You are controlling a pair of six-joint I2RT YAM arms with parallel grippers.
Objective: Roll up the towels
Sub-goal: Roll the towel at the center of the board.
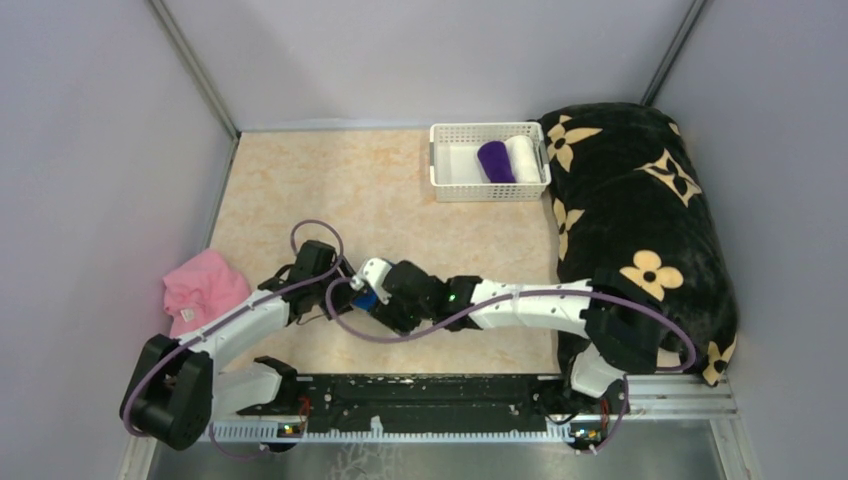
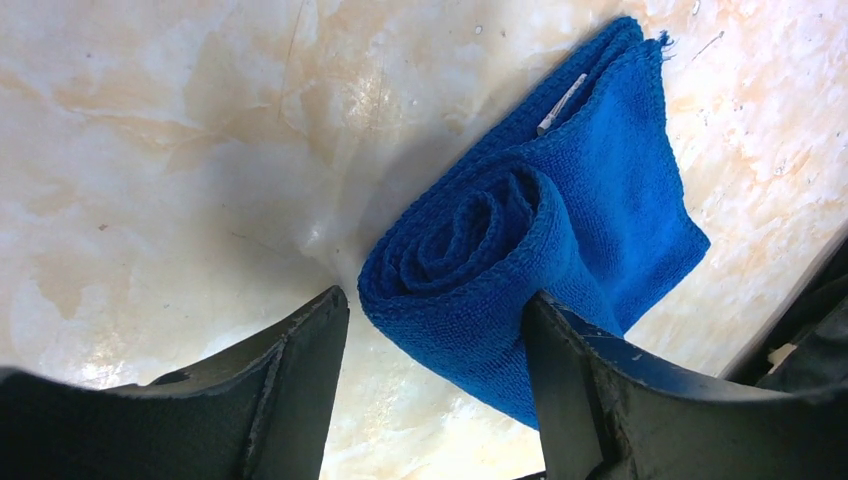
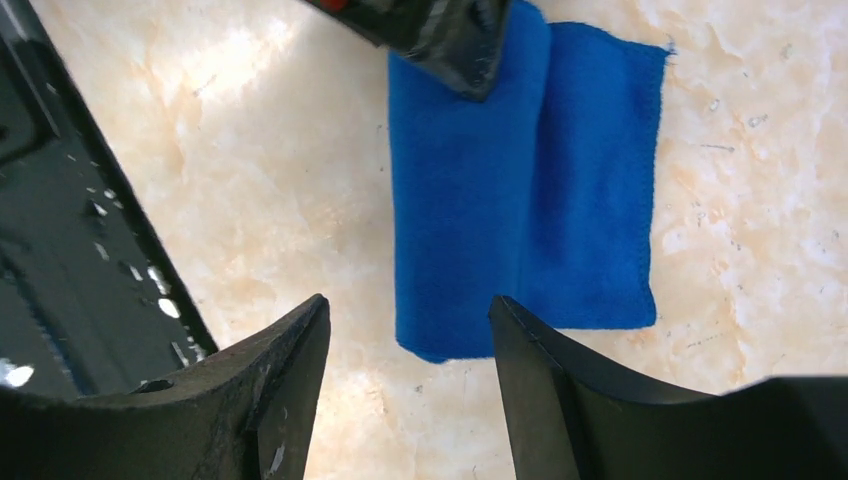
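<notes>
So both arms are bunched up over the middle of the marble-look table [image 1: 300, 180], near its front edge; the blue towel [image 2: 560, 240] is lying right there between them, partly rolled; in the left wrist view you can see the spiral of the roll end-on, with a loose flat tail still spread out on the table beyond it, and a small white tag poking out near the far corner; the left gripper [image 2: 435, 350] has its jaws spread apart, the right-hand finger [image 2: 570, 390] touching the side of the roll and the other finger standing clear on bare table, so it isn't clamping anything; the right gripper [image 3: 410, 360] sits with its jaws apart too, hovering at the near end of the towel, which is between them; in that view the other arm's dark fingertip sits on the towel's far end; up at the back, the white basket [image 1: 445, 185] holds the purple towel [image 1: 495, 161] and the cream-white towel [image 1: 524, 157] side by side, both rolled; the black flowered blanket [image 1: 640, 220] fills the right side, touching the basket; a pink cloth [image 1: 203, 288] is crumpled at the left edge, well apart from the towels.
</notes>
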